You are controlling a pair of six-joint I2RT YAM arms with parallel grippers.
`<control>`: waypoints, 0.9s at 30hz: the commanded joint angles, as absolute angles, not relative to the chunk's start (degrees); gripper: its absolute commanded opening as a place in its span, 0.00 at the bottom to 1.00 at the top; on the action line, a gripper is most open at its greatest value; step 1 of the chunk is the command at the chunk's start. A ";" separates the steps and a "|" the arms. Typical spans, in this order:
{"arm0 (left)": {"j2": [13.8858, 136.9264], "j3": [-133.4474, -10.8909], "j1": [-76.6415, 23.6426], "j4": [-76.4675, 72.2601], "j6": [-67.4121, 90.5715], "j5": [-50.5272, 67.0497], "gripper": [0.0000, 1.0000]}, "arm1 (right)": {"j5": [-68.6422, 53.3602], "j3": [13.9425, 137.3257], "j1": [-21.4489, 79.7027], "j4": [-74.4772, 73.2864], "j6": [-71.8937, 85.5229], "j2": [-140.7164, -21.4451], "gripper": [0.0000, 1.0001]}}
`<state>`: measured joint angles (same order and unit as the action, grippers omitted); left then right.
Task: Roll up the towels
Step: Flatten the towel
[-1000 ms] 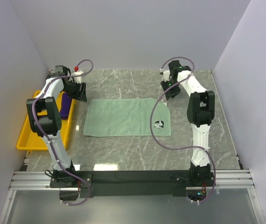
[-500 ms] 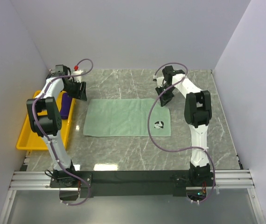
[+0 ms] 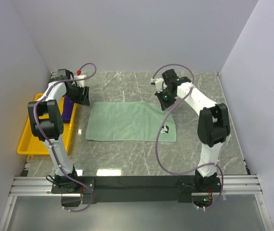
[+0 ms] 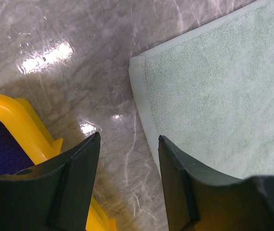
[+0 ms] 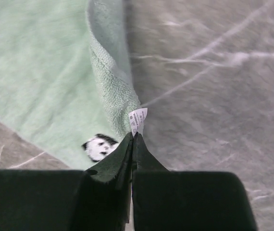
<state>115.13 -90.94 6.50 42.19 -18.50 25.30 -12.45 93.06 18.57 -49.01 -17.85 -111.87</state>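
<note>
Evidently limp and light, the pale mint green cloth towel (image 3: 122,121) suited corner grips: the right gripper (image 5: 133,138) pinched a corner far from the yellow plastic tray (image 3: 26,142); the left gripper (image 4: 128,139) hung spread.

Reaches the left arm along the left side to the far end, tips its wrist down, holds the left gripper (image 4: 129,144) with jaws apart and empty, folds the right arm inward and pinches the right gripper (image 5: 133,138) tight on a corner of the green towel (image 5: 41,67).
</note>
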 commanded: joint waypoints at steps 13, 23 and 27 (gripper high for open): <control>112.76 -92.46 7.03 42.63 -18.46 25.93 0.58 | -23.63 86.12 25.86 -51.24 -20.93 -105.38 0.44; 113.91 -94.22 7.12 43.15 -17.93 26.10 0.60 | -20.92 94.57 23.82 -56.42 -17.75 -115.57 0.42; 113.91 -93.78 7.21 43.07 -18.11 26.19 0.62 | -19.95 94.66 23.91 -57.83 -17.84 -118.12 0.43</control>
